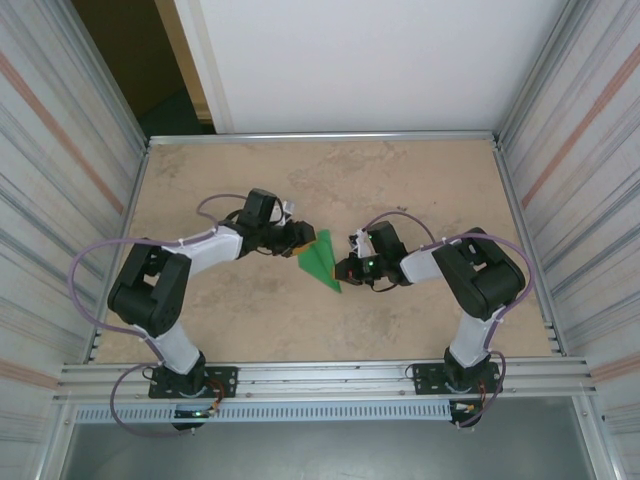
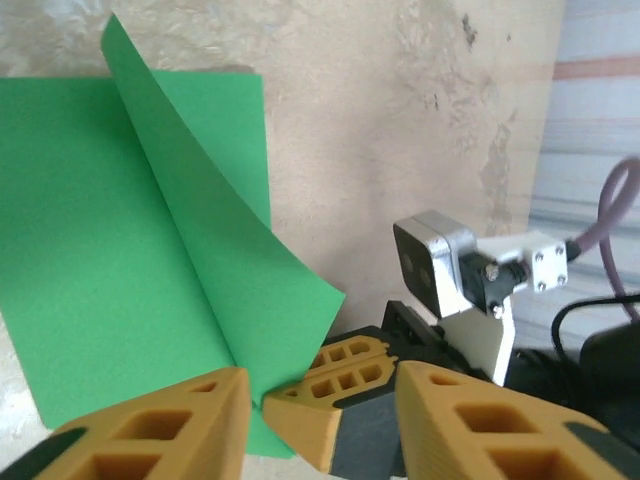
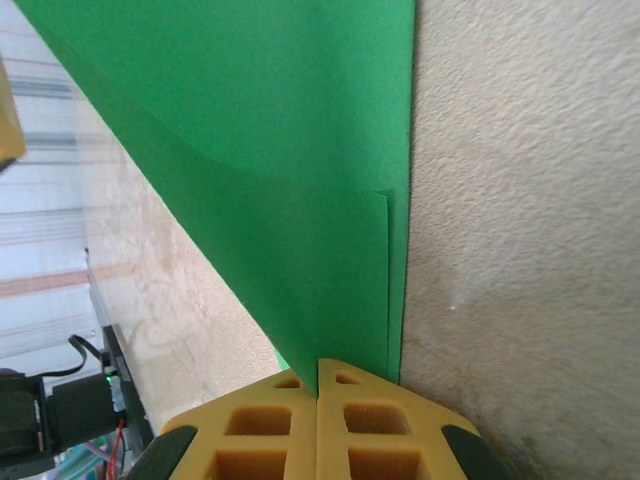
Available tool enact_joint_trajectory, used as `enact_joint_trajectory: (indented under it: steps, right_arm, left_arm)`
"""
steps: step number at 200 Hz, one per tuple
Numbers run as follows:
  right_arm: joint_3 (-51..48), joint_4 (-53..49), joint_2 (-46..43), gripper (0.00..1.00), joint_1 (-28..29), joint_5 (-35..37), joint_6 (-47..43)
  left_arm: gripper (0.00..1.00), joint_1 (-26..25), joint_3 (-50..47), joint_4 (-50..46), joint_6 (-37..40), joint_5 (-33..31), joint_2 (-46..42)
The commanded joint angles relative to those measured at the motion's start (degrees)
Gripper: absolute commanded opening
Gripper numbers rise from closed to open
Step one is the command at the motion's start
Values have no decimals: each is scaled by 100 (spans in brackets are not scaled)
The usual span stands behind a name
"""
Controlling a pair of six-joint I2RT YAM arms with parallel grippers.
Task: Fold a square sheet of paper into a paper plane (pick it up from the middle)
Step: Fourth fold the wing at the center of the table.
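The green sheet of paper (image 1: 320,260) lies folded at the table's middle and looks like a pointed wedge from above. In the left wrist view the paper (image 2: 100,250) has a long crease, with one flap standing up from it. My right gripper (image 3: 318,365) is shut on the near edge of that raised flap (image 3: 280,150). My left gripper (image 2: 322,380) is open. Its orange fingers (image 2: 150,430) are above the paper's left side, apart from the right gripper's tip (image 2: 300,392). From above, the two grippers (image 1: 295,238) (image 1: 345,268) come to the paper from either side.
The tabletop (image 1: 330,180) is mottled beige, with metal rails along its edges and striped walls on both sides. The right arm's wrist camera (image 2: 440,265) and cable sit close behind my left fingers.
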Motion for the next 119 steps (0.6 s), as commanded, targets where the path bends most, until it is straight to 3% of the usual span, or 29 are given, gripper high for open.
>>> enact_joint_trajectory:
  steps: [1,56,119]
  right_arm:
    - [-39,5,148,0,-94,-297,129]
    - [-25,210,332,0,-228,-601,298]
    - [-45,202,357,0,-289,-640,322]
  left_arm:
    - [36,4,-433,1065,12,459,44]
    - [21,-137,-687,2277,-98,951,568]
    - [17,-321,-288,2353,-140,1023,1187]
